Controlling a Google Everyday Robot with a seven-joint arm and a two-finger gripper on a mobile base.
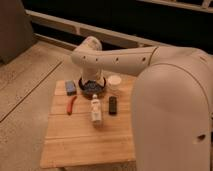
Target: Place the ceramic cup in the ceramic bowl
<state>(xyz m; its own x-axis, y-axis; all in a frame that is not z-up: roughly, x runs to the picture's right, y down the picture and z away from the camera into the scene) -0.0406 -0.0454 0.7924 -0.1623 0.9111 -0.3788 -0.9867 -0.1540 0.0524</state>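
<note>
The ceramic cup [114,81], small and cream-white, stands upright on the wooden table [85,140] at its back edge, just right of the ceramic bowl. The ceramic bowl [92,90] is dark and round and sits at the back middle of the table, partly hidden by my arm. My gripper [93,82] hangs down from the wrist right over the bowl, to the left of the cup and apart from it. The big white arm reaches in from the right and hides the table's right side.
A slim white bottle [95,109] lies in front of the bowl. A small black block [113,104] lies to its right. A blue object [71,88] sits left of the bowl, with a red-orange tool [71,104] in front of it. The floor lies around the table.
</note>
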